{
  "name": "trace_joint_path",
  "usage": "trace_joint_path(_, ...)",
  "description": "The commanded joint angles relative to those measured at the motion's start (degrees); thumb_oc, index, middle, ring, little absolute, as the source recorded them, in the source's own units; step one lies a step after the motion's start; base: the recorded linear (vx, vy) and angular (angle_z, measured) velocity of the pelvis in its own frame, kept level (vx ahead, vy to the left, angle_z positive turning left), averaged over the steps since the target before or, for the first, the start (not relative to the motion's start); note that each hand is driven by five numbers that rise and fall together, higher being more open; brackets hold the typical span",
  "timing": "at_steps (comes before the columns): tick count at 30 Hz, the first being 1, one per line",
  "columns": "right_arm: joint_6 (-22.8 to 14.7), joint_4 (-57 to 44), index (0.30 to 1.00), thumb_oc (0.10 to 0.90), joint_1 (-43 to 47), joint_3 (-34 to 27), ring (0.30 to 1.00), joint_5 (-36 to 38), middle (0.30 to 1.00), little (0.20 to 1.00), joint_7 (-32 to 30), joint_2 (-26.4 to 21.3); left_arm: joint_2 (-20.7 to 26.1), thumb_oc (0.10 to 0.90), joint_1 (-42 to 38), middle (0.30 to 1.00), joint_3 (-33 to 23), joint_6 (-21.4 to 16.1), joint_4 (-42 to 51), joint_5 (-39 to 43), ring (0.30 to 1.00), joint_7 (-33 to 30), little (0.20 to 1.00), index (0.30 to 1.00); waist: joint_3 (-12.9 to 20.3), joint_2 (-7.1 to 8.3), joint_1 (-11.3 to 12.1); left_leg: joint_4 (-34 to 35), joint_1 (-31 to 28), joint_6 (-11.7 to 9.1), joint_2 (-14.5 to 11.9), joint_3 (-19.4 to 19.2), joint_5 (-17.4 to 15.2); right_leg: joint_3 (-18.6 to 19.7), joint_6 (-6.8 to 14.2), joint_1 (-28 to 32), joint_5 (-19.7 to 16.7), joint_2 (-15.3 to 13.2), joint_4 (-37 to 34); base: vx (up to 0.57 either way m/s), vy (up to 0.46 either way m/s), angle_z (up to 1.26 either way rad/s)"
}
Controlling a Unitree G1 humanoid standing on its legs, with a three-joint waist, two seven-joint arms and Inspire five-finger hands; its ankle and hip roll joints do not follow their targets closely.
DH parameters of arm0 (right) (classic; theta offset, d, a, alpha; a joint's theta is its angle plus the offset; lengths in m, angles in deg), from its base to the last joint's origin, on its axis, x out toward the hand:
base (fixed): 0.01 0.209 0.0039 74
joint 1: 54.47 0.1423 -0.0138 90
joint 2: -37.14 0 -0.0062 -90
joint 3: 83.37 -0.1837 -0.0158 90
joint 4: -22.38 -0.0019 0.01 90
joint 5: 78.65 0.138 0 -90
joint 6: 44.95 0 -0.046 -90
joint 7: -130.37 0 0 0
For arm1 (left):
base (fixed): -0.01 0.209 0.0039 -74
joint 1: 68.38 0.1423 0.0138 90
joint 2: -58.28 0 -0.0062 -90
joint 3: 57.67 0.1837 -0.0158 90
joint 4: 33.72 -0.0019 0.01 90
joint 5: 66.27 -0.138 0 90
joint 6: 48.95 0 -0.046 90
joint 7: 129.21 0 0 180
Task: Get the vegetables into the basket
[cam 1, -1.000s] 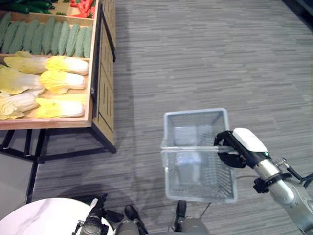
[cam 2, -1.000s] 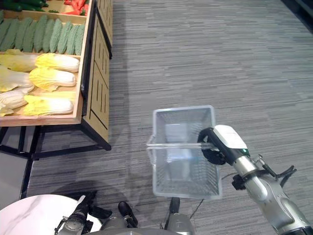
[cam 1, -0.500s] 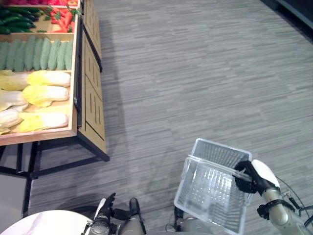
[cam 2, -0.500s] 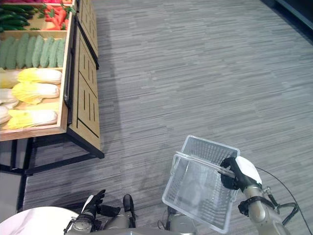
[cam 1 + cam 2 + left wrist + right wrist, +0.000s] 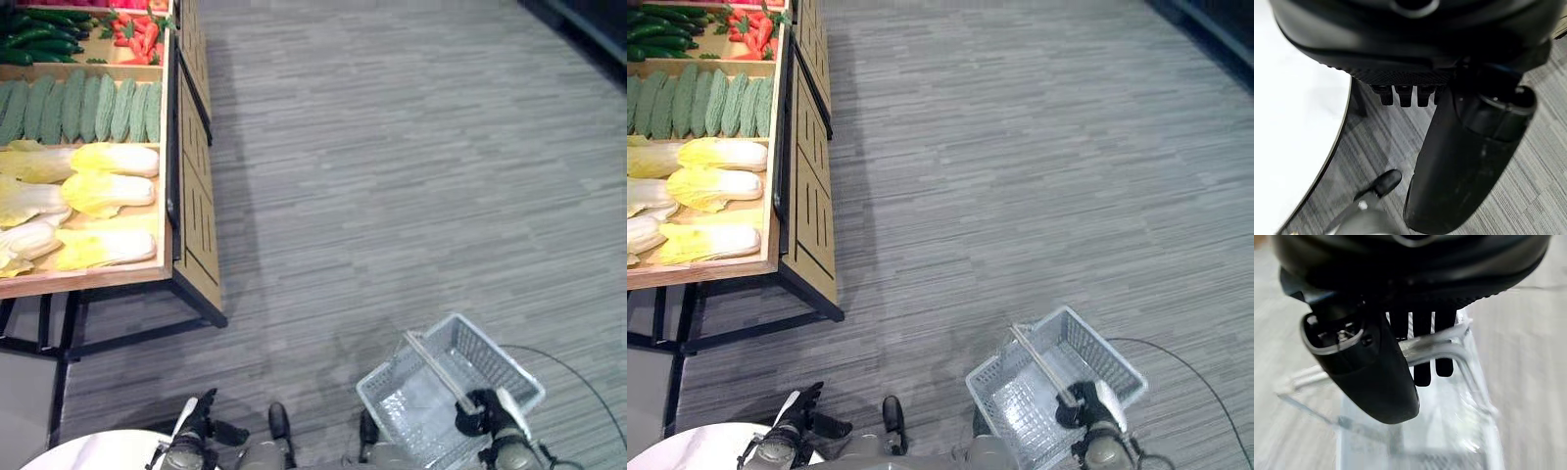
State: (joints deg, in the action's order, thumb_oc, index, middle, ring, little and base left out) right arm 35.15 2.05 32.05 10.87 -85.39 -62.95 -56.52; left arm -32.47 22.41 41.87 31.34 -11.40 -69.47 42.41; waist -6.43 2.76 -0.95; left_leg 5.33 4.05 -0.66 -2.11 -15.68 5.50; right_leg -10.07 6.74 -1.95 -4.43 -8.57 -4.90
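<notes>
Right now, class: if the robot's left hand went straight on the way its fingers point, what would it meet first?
Most likely the grey carpet floor. The left hand hangs low beside the white round table, fingers spread and pointing down; nothing else seems to lie in that line, though depth is unclear.

Both hands are dark and matte: the right hand point(image 5: 1371, 357) has a bulky, rounded black thumb and slim black fingers point(image 5: 1421, 362). The left hand point(image 5: 1449, 161) shows a ribbed black palm edge and stubby fingertips point(image 5: 1403, 95).
</notes>
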Motion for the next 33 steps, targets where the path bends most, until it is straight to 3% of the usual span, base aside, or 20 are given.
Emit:
trace_joint_path(1, -1.47, -2.25, 0.300, 0.400, -0.95, -2.55, 0.300, 8.11, 0.300, 0.300, -0.66, -2.82, -0.72, 0.900, -1.06, 1.000, -0.10, -0.94, -0.58, 2.45, 1.000, -0.29, 1.000, 1.000, 0.27, -1.07, 0.31, -1.13, -0.39, -3.38, -2.09, 0.43, -1.35, 0.45, 3.35, -0.75, 0.04, -1.78, 2.66, 0.03, 0.014, 0.03)
trace_joint_path(9, -0.86, 0.76, 0.300, 0.400, -0.64, -2.24, 0.300, 10.38, 0.300, 0.300, -0.41, -1.15, -1.83, 0.900, -1.39, 1.000, 0.20, -0.58, -1.33, 4.72, 1.000, -0.48, 1.000, 1.000, -0.52, 0.14, 0.21, -6.91, 1.26, -2.27, -1.38, 0.10, -5.01, 0.95, 3.84, -0.64, -0.23, -2.90, 4.11, 0.03, 0.044, 0.00)
trace_joint_path(12, -1.02, -0.47, 0.300, 0.400, 0.60, -2.15, 0.300, 10.92, 0.300, 0.300, -0.68, -1.49, -0.52, 0.900, -2.43, 1.000, 1.92, -0.62, -0.58, 2.68, 1.000, -0.58, 1.000, 1.000, -2.03, -0.05, 0.29, -8.62, 1.45, -0.55, -0.95, -0.97, -7.25, 2.25, 5.19, -4.15, -0.99, -3.51, 12.85, -0.01, 0.155, -0.21)
trace_joint_path(13, -1.20, -1.10, 0.300, 0.400, 1.35, -1.67, 0.300, 11.26, 0.300, 0.300, -0.63, -1.52, 0.39, 0.900, -3.29, 1.000, 2.78, -0.57, 0.42, 2.33, 1.000, -0.49, 1.000, 1.000, -3.19, -0.81, -0.13, -8.92, 1.28, -0.07, -1.20, -1.12, -7.90, 3.02, 5.31, -8.48, -1.30, -3.05, 19.31, 0.01, 0.187, -0.63)
trace_joint_path(14, -1.28, -1.29, 0.300, 0.400, 1.67, -1.58, 0.300, 11.56, 0.300, 0.300, -0.77, -1.44, 0.70, 0.900, -4.00, 1.000, 2.96, -0.65, 0.16, 1.88, 1.000, -0.81, 1.000, 1.000, -3.72, -1.00, -0.51, -9.05, 0.65, -0.01, -1.16, -1.14, -8.29, 3.46, 5.32, -10.34, -1.92, -3.00, 20.74, 0.13, 0.151, -0.57)
trace_joint_path(18, -1.12, -1.34, 0.300, 0.400, 1.92, -1.13, 0.300, 11.48, 0.300, 0.300, -1.12, -1.52, 1.32, 0.900, -6.27, 1.000, 2.04, -0.97, -0.19, 2.72, 1.000, -2.22, 1.000, 1.000, -5.22, -1.34, -2.04, -8.81, -3.11, -1.14, -0.85, -1.22, -9.79, 2.87, 4.47, -13.85, -2.87, -4.18, 14.80, 0.21, -0.040, 0.00)
trace_joint_path(20, -0.97, -1.01, 0.300, 0.400, 1.51, -1.26, 0.300, 11.43, 0.300, 0.300, -1.34, -1.12, 1.34, 0.900, -7.51, 1.000, 0.79, -1.08, -0.72, 4.05, 1.000, -2.85, 1.000, 1.000, -5.31, -0.65, -3.14, -9.13, -5.99, -2.37, -1.03, 0.19, -11.51, 3.39, 5.15, -16.47, -5.64, -5.74, 8.49, 0.38, -0.241, 0.30)
trace_joint_path(24, -0.79, -0.25, 0.300, 0.400, 0.06, -1.64, 0.300, 11.49, 0.300, 0.300, -0.75, -1.18, 0.74, 0.900, -6.86, 1.000, 0.85, -1.06, -1.36, 3.96, 1.000, -2.84, 1.000, 1.000, -4.25, -0.54, -4.21, -10.26, -9.35, -3.84, -2.18, 2.13, -12.67, 2.87, 5.08, -15.58, -7.06, -5.05, 7.80, 0.25, -0.208, 0.35)
trace_joint_path(27, -0.98, 0.61, 0.300, 0.400, -0.26, -1.87, 0.300, 11.45, 0.300, 0.300, -0.53, -2.07, -0.36, 0.900, -5.93, 1.000, -0.35, -0.80, -3.68, 4.84, 1.000, -2.83, 1.000, 1.000, -3.01, -1.51, -4.04, -11.25, -9.45, -5.80, -4.87, 3.16, -9.47, 1.06, 3.46, -14.12, -6.09, -2.65, 8.16, 0.20, -0.303, 0.41)
trace_joint_path(28, -1.19, 0.73, 0.300, 0.400, -0.30, -2.29, 0.300, 11.64, 0.300, 0.300, -0.59, -3.71, -1.17, 0.900, -4.98, 1.000, -0.92, -0.45, -3.84, 5.46, 1.000, -2.77, 1.000, 1.000, -2.40, -2.35, -3.49, -15.28, -7.06, -7.84, -7.65, 4.89, -3.81, -0.64, 1.32, -12.70, -3.93, -0.57, 8.25, 0.27, -0.510, 0.16)
trace_joint_path(31, -1.41, 0.96, 0.300, 0.400, -0.23, -2.38, 0.300, 11.48, 0.300, 0.300, -0.62, -5.30, -1.77, 0.900, -4.91, 1.000, -0.35, -0.30, -4.01, 5.20, 1.000, -2.44, 1.000, 1.000, -3.22, -2.24, -2.94, -24.24, -2.63, -8.58, -8.72, 7.04, 1.71, -1.60, -1.30, -10.37, -1.54, 0.82, 7.85, 0.17, -0.347, 0.31)
trace_joint_path(33, -1.34, 0.70, 0.300, 0.400, -0.55, -2.43, 0.300, 11.66, 0.300, 0.300, -0.69, -5.90, -1.85, 0.900, -5.05, 1.000, 0.28, -0.10, -3.86, 4.96, 1.000, -2.18, 1.000, 1.000, -3.83, -1.80, -2.96, -27.50, -0.07, -8.15, -9.55, 5.77, 2.93, -2.75, -2.57, -8.56, 0.27, 1.03, 7.67, 0.11, -0.232, 0.19)
